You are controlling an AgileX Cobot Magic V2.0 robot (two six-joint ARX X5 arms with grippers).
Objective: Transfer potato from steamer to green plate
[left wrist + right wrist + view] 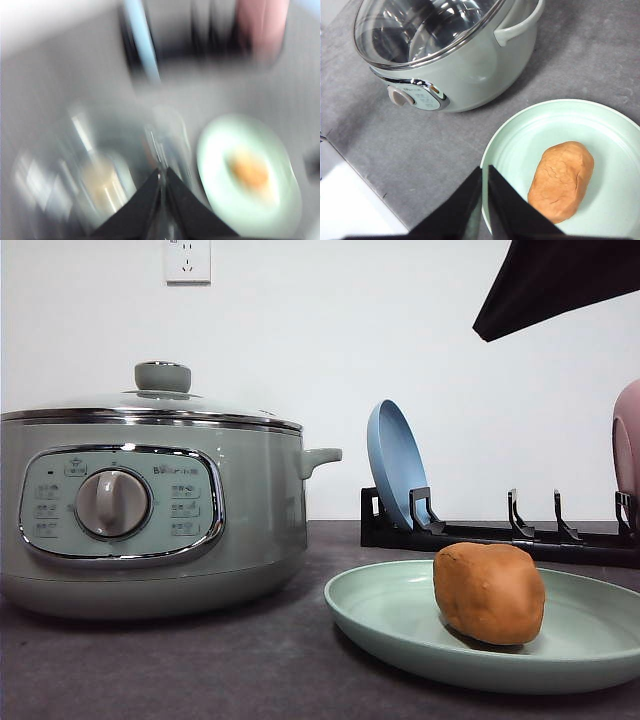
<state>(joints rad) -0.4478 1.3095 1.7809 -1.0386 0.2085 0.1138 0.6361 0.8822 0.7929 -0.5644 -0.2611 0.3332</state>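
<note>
The orange-brown potato (pixel 489 592) lies on the green plate (pixel 380 615) at the front right of the table, apart from the steamer (pixel 150 505). The steamer stands on the left with its glass lid on. Seen from the right wrist, the potato (pixel 561 180) rests near the plate's (pixel 535 125) middle, and my right gripper (pixel 485 175) hangs shut and empty above the plate's near rim, with the steamer (pixel 470 65) beyond. The left wrist view is blurred by motion. In it my left gripper (pixel 162 177) is shut with nothing in it, above the steamer's lid (pixel 100 175), beside the plate (pixel 225 150) and potato (pixel 250 172).
A black dish rack (pixel 480 532) stands behind the plate, holding an upright blue plate (pixel 395 462) and a pink plate (pixel 628 445) at the right edge. A dark part of an arm (pixel 555 280) hangs at the top right. A wall socket (pixel 187 260) is on the wall.
</note>
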